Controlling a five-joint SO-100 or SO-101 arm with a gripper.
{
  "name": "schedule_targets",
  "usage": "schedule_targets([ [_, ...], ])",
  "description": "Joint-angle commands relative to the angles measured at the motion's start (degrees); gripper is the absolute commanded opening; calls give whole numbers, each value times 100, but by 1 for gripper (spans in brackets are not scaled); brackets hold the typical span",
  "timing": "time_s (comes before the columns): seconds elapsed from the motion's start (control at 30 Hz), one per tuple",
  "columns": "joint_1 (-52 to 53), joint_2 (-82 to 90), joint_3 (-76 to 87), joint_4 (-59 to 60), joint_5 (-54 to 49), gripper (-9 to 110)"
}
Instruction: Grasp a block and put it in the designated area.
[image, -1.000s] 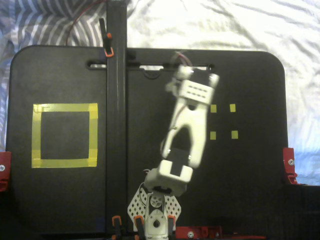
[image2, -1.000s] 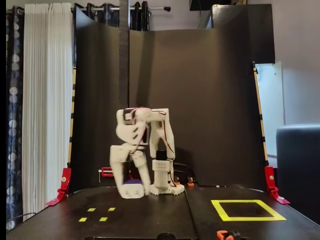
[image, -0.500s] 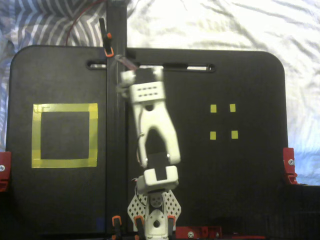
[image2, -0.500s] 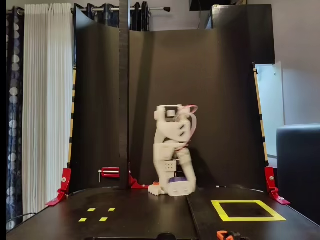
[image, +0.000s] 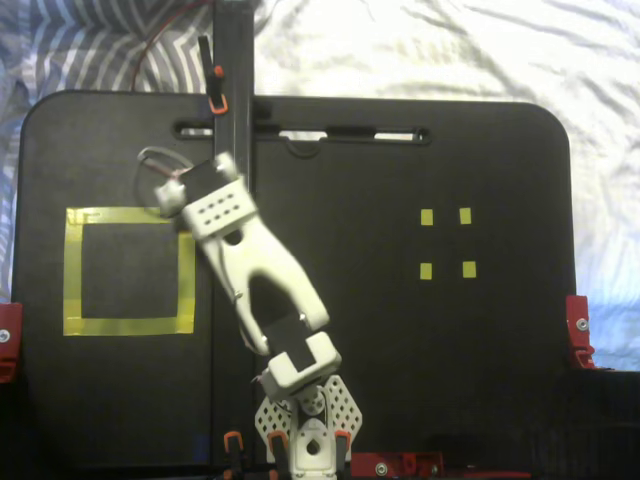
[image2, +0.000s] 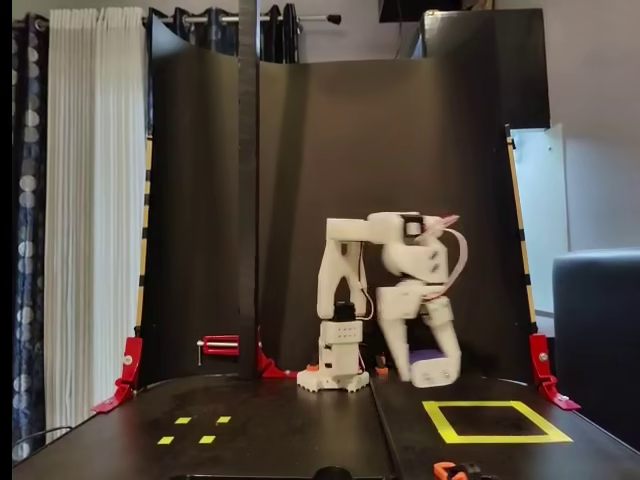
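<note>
My gripper (image2: 428, 366) points down, low over the black board. It is shut on the block (image2: 426, 355), a small purple piece that shows between the white fingers (image2: 440, 372). The designated area (image2: 497, 421), a large yellow tape square, lies just in front of the gripper. The gripper stands at the square's far left corner in that fixed view. In the fixed view from above, the gripper (image: 178, 200) sits just beyond the top right corner of the designated area (image: 130, 325). There the block is hidden under the wrist.
Four tiny yellow square markers (image: 446, 243) lie on the right half of the board; they also show in the front fixed view (image2: 195, 430). A dark upright post (image: 232, 90) stands behind the arm. Red clamps (image: 578, 330) grip the board's edges. The arm's base (image2: 338, 365) stands at the middle of the board's edge.
</note>
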Motion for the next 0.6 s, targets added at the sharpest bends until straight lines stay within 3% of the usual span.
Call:
schedule_targets([
  [0.0,-422,378,-26,114,272,14],
  [0.57,-1635,369,220,176,1169,14],
])
